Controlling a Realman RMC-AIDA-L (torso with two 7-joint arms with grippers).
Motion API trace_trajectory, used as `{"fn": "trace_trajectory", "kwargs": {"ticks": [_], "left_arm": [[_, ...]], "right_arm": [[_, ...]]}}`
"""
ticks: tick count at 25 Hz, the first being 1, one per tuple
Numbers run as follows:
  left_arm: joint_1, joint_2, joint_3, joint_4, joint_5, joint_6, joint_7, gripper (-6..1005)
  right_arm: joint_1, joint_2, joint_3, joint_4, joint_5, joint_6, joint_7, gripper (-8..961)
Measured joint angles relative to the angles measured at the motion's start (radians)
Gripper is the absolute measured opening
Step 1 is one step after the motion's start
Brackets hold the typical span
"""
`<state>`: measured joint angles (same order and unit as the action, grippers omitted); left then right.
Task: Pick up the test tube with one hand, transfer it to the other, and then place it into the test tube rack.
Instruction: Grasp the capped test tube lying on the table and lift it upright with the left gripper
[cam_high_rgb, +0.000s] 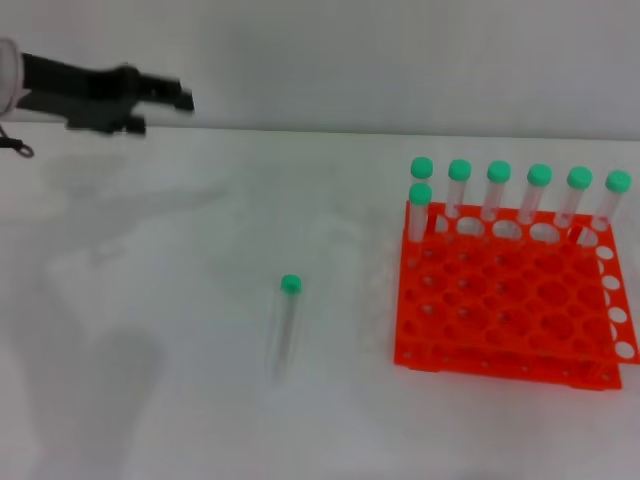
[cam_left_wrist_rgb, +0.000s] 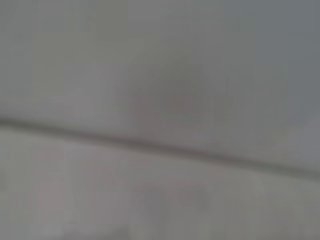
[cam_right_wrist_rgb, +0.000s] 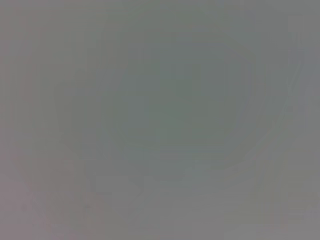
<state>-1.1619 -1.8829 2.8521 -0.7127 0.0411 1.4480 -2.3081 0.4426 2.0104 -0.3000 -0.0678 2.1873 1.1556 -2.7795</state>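
A clear test tube (cam_high_rgb: 286, 325) with a green cap lies flat on the white table in the head view, cap pointing away from me. The orange-red test tube rack (cam_high_rgb: 510, 305) stands to its right, with several green-capped tubes (cam_high_rgb: 498, 190) upright in its back rows. My left gripper (cam_high_rgb: 170, 100) hangs in the air at the far left, well above and behind the lying tube, holding nothing. My right gripper is out of view. The wrist views show only blank grey surfaces.
The white table (cam_high_rgb: 150, 330) spreads wide around the lying tube and the rack. A grey wall runs along the table's far edge. The left wrist view shows only the seam (cam_left_wrist_rgb: 160, 147) between table and wall.
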Motion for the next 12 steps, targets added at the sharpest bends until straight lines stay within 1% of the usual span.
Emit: {"fn": "trace_trajectory", "kwargs": {"ticks": [1,2,3,4,5,6,7,9,10,12], "left_arm": [[-0.029,0.003,-0.001,0.000,0.081,0.008,-0.035,848],[-0.048,0.005,-0.001,0.001,0.131,0.013,-0.055,845],[-0.090,0.007,-0.002,0.004,0.238,0.025,-0.097,842],[-0.090,0.007,-0.002,0.004,0.238,0.025,-0.097,840],[-0.144,0.001,-0.002,0.009,0.360,0.037,-0.155,837],[-0.162,-0.002,-0.002,0.016,0.409,0.040,-0.181,835],[-0.193,-0.008,-0.003,0.035,0.491,0.045,-0.226,832],[-0.224,-0.015,-0.003,0.076,0.583,0.048,-0.288,827],[-0.224,-0.015,-0.003,0.076,0.583,0.048,-0.288,824],[-0.252,-0.022,-0.004,0.140,0.658,0.048,-0.359,819]], "right_arm": [[0.000,0.000,0.001,-0.004,0.001,0.000,0.000,855],[0.000,0.000,0.001,-0.004,0.001,0.000,0.000,855],[0.000,0.000,0.001,-0.007,0.001,0.001,0.000,855],[0.002,0.000,0.001,-0.014,0.002,0.001,0.000,855],[0.003,0.000,0.001,-0.014,0.002,0.001,0.000,855],[0.004,0.000,0.001,-0.014,0.002,0.001,0.000,855],[0.005,0.000,0.001,-0.014,0.002,0.000,0.000,855],[0.007,-0.001,0.000,-0.014,0.001,-0.001,0.000,855],[0.007,-0.001,-0.001,-0.014,0.000,-0.003,0.000,855],[0.009,-0.001,-0.003,-0.014,-0.001,-0.005,0.000,855]]}}
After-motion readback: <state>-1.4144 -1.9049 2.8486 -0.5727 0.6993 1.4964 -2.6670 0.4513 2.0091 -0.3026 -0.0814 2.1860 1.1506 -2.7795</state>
